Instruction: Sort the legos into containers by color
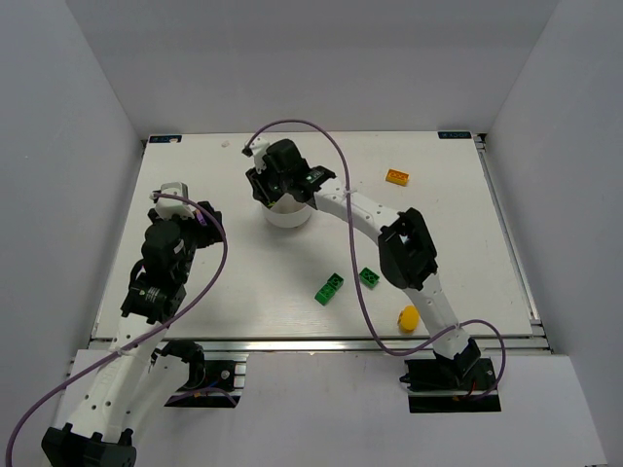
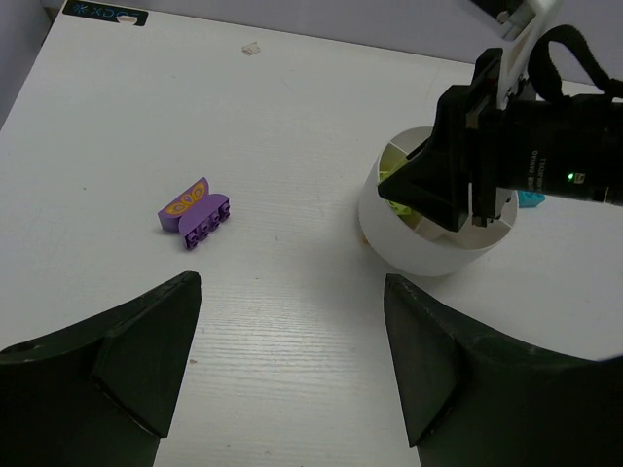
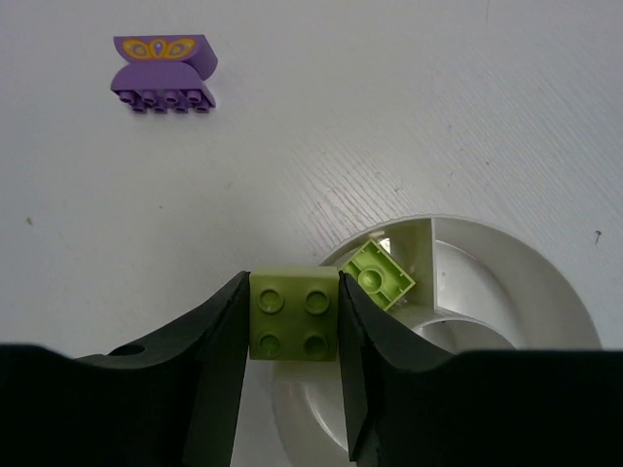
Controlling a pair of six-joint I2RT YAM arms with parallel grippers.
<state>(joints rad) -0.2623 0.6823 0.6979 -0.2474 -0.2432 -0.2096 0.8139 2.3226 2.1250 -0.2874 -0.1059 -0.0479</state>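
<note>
My right gripper (image 3: 292, 316) is shut on a lime brick (image 3: 293, 313) and holds it above the left rim of the round white divided dish (image 3: 545, 292). A second lime brick (image 3: 380, 274) lies upside down in a wedge section of the dish. In the top view the right gripper (image 1: 275, 182) hangs over the dish (image 1: 288, 216). My left gripper (image 2: 292, 360) is open and empty, left of the dish (image 2: 409, 248). A purple brick (image 2: 194, 213) lies on the table; it also shows in the right wrist view (image 3: 163, 71). A cyan brick (image 2: 529, 198) peeks out behind the dish.
An orange brick (image 1: 396, 176) lies at the far right. A bright green brick (image 1: 329, 288) and a dark green brick (image 1: 370, 276) lie in front of the right arm. A yellow round object (image 1: 409, 317) lies near the front edge. White walls surround the table.
</note>
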